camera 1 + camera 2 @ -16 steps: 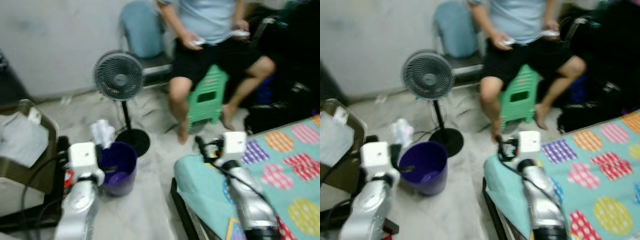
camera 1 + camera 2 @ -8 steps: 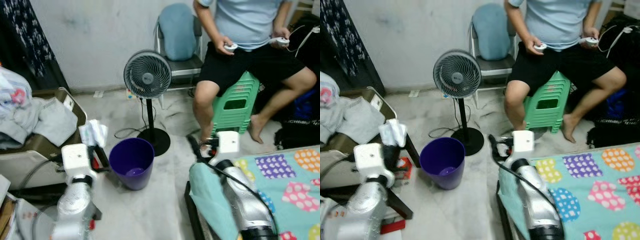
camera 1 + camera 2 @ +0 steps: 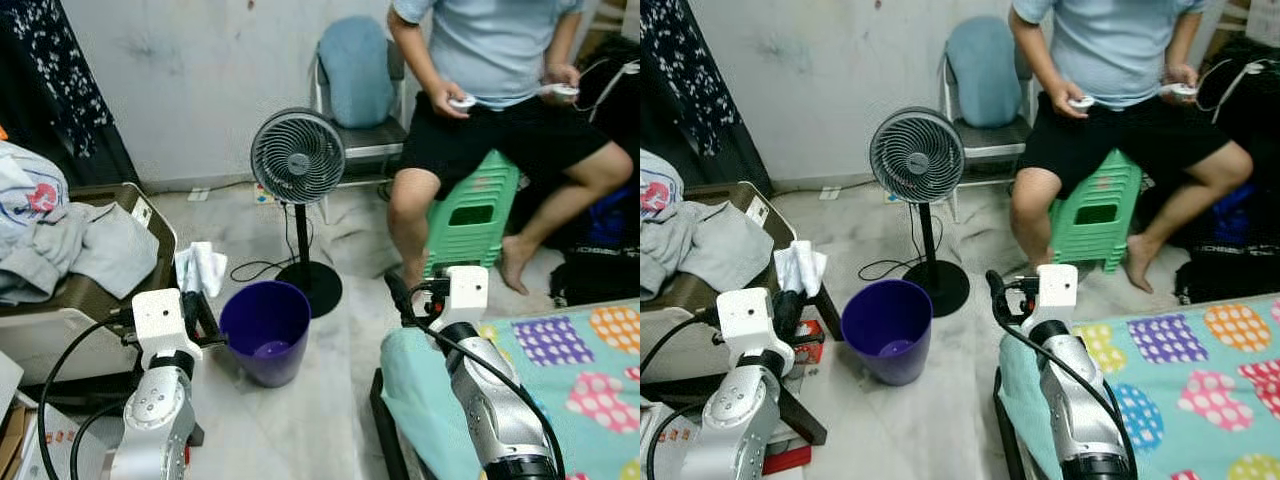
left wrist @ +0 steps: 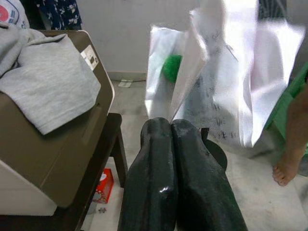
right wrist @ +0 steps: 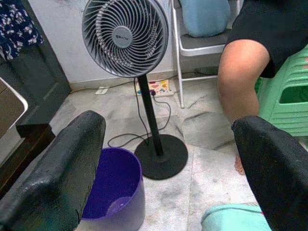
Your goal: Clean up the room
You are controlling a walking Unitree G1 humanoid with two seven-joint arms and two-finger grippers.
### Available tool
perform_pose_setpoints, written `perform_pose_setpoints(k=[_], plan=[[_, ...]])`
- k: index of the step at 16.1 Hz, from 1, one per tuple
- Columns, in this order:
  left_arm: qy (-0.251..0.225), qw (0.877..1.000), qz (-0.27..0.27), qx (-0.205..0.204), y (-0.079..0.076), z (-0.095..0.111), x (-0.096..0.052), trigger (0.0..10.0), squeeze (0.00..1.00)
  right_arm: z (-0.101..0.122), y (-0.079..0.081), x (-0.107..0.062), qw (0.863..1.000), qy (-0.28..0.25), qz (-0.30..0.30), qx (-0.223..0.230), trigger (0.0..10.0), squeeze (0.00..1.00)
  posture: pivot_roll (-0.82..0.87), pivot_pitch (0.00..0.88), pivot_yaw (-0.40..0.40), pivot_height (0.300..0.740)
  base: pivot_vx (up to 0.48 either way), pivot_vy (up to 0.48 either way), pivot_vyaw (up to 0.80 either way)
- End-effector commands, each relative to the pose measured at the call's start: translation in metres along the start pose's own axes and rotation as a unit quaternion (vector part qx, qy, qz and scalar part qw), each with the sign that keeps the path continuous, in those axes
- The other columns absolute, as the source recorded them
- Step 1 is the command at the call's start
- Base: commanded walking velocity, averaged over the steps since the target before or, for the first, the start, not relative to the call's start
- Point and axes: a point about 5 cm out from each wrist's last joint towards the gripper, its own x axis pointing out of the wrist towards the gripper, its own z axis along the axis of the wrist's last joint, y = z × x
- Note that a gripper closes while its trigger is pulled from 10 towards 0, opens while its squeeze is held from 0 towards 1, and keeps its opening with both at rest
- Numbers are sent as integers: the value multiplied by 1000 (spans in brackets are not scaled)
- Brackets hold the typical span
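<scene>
On the pale marbled floor (image 3: 330,400) stands one round purple plastic bin (image 3: 264,330), one grey pedestal fan (image 3: 297,158) just behind it. The left gripper (image 3: 203,318), beside the bin's rim, is clenched on one crumpled white paper (image 3: 200,268); the right gripper (image 3: 398,296) gapes, holding nothing.

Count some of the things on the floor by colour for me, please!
Purple: 1, the bin
Green: 1, the stool
Grey: 1, the fan
Blue: 1, the chair
Total of these: 4
</scene>
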Motion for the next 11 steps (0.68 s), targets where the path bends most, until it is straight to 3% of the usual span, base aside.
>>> perform_pose_setpoints(k=[1,2,6,11], plan=[[-7,1000,-2,0,1,4,1,0,0,3,3,1,1000,-3,8,3,10000,0,-109,0,19,740,300,0,0],[-7,1000,-2,0,1,4,1,0,0,3,3,1,1000,-4,9,1,10000,0,-109,0,19,740,304,0,0],[-6,1000,-2,0,2,4,1,0,0,3,3,1,1000,-5,7,3,10000,0,-109,0,19,740,305,0,720],[-4,1000,-4,1,1,4,1,0,0,2,2,1,1000,-3,3,-1,10000,0,-111,0,23,740,302,0,0]])
